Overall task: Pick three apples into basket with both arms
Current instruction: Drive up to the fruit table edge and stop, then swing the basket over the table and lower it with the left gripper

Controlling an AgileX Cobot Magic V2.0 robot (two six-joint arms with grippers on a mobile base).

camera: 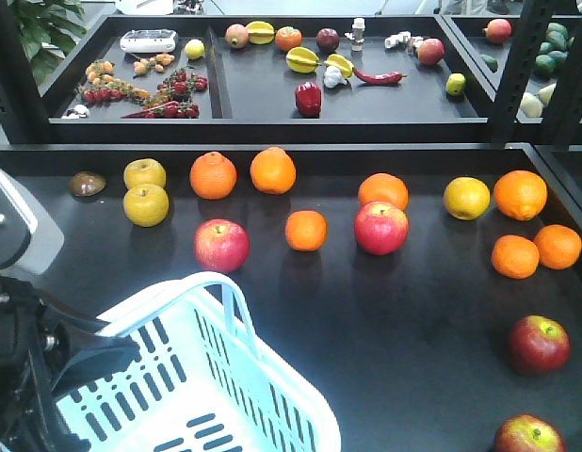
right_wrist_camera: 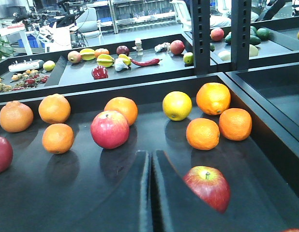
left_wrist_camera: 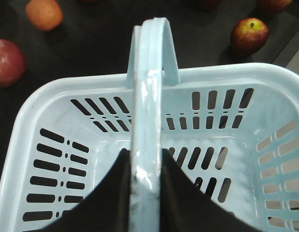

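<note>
The pale blue basket (camera: pixel 305 400) stands at the front left of the black table, its loop handle (left_wrist_camera: pixel 152 72) raised. My left gripper (left_wrist_camera: pixel 144 152) is shut on that handle, over the basket's slotted inside, which holds nothing. Two dark red apples (camera: pixel 539 344) (camera: pixel 528 436) lie at the front right. One of these apples (right_wrist_camera: pixel 207 186) sits just right of my right gripper (right_wrist_camera: pixel 151 153), which is shut and holds nothing, low over the table. A dark red apple (left_wrist_camera: pixel 249 35) also shows beyond the basket's far rim.
Two brighter pinkish-red apples (camera: pixel 221 245) (camera: pixel 380 227) lie mid-table among several oranges (camera: pixel 306 230) and yellow fruits (camera: pixel 146 204). A raised black edge (camera: pixel 272 146) bounds the back. Behind it, trays hold more produce. Black posts (camera: pixel 517 66) stand at the right.
</note>
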